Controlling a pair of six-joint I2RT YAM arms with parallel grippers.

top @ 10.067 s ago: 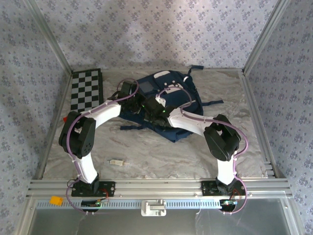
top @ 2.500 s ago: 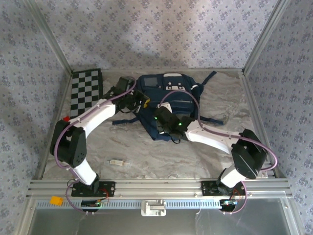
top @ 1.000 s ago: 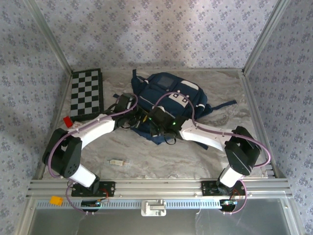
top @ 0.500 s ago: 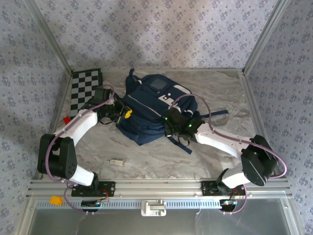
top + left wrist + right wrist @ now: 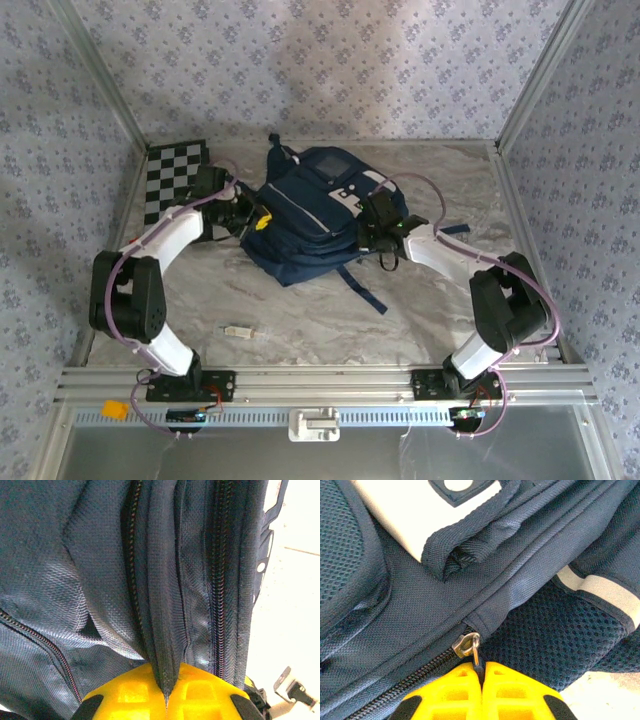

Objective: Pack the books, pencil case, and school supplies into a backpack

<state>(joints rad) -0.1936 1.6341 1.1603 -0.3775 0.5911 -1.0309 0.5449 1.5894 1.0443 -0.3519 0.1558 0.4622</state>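
The navy backpack (image 5: 305, 215) lies flat mid-table, its front pocket facing up. My left gripper (image 5: 258, 222) is at its left edge, shut on a fold of backpack fabric (image 5: 162, 645) beside a zip; its yellow fingers (image 5: 130, 695) press together on the cloth. My right gripper (image 5: 372, 228) is at the backpack's right side, shut on the zipper pull (image 5: 478, 660) that hangs from the metal slider (image 5: 465, 644). A small pale stick, the school supplies (image 5: 237, 329), lies on the table near the front. The books and the pencil case are out of view.
A chequered board (image 5: 165, 185) lies at the back left, just behind my left arm. Dark straps trail from the backpack towards the front (image 5: 362, 290) and the right (image 5: 455, 228). The aluminium frame rail (image 5: 320, 380) runs along the near edge.
Both grippers stay shut. The right gripper has gone back and to the right along the backpack's side. The left gripper has gone left, and the backpack has turned and spread between them.
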